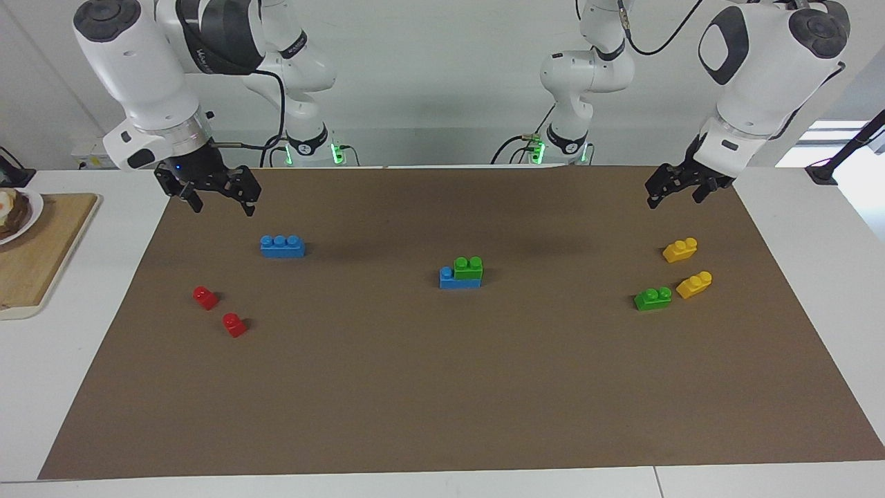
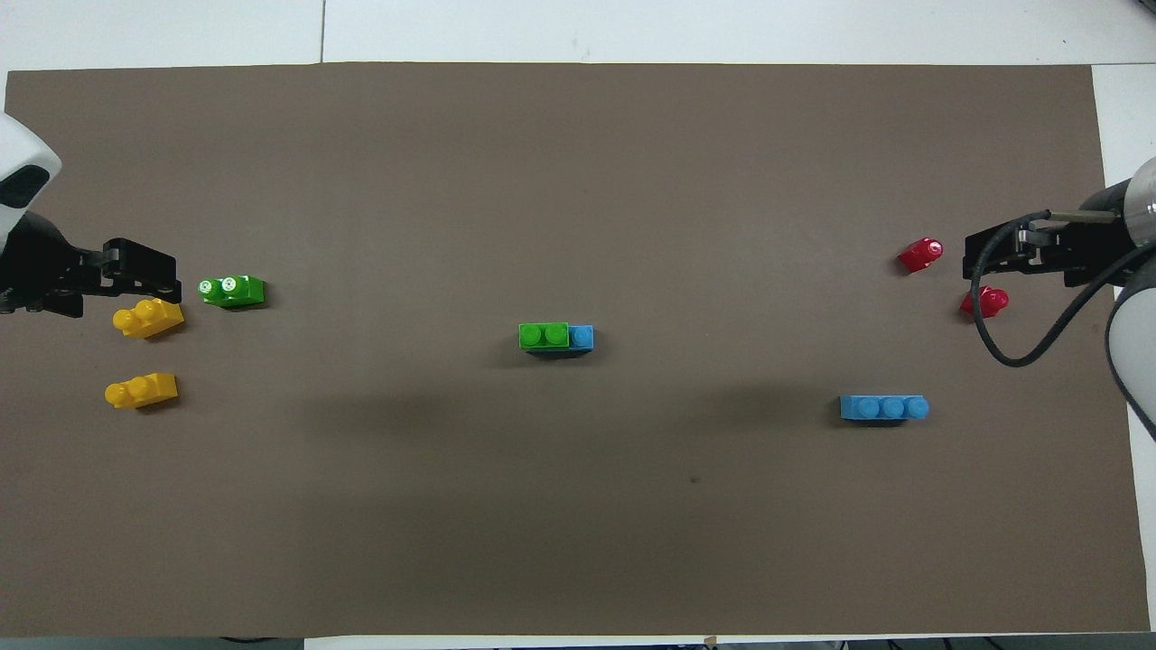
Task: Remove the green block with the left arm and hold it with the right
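1. The green block (image 1: 469, 268) sits stacked on a blue brick (image 1: 449, 279) mid-mat, covering all but one stud.
2. The left gripper (image 1: 676, 191) hangs over the mat's edge near two yellow bricks (image 1: 680, 250); its jaws are wide open.
3. The right gripper (image 1: 220, 197) hovers with jaws wide, empty.

No legible text or labels.

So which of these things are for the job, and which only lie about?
For the job: green block stacked on a blue brick at the mat's middle; left gripper; right gripper.

Lying about: loose green brick, two yellow bricks, two red blocks, other blue brick, cutting board.
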Motion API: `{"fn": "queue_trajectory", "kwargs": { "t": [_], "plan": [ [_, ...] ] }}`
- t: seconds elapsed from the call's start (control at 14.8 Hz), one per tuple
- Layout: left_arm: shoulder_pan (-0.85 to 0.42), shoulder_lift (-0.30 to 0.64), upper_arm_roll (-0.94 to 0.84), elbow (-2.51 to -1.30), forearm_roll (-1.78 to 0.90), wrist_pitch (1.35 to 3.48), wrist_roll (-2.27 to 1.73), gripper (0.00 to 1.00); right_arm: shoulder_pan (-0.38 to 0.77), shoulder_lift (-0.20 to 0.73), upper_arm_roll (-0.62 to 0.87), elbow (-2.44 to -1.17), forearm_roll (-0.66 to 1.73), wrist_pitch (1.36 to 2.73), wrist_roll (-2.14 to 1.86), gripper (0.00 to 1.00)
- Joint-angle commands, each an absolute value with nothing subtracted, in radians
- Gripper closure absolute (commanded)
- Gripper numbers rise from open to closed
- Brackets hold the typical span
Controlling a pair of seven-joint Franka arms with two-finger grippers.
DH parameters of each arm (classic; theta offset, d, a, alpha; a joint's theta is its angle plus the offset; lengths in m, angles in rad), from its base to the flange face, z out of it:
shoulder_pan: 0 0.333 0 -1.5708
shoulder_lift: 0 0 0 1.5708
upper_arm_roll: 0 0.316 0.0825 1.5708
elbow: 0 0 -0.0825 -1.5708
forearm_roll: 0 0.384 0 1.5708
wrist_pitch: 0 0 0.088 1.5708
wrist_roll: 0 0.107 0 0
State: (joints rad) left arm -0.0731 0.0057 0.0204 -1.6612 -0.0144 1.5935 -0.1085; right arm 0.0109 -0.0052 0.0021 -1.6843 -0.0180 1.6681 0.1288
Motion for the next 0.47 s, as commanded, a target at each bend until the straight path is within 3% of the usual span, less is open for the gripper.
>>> {"fn": "queue_trajectory", "kwargs": {
  "t": [0.0,0.41],
  "plan": [
    [-0.083,0.021,0.028,-1.631,-0.026,1.580,-0.094,0.00,-0.005,-0.025,0.012,-1.700,-0.026,1.660,0.106,0.00],
    [-0.077,0.009,0.028,-1.634,-0.040,1.592,-0.092,0.00,-0.005,-0.025,0.012,-1.701,-0.026,1.660,0.106,0.00]
  ]
}}
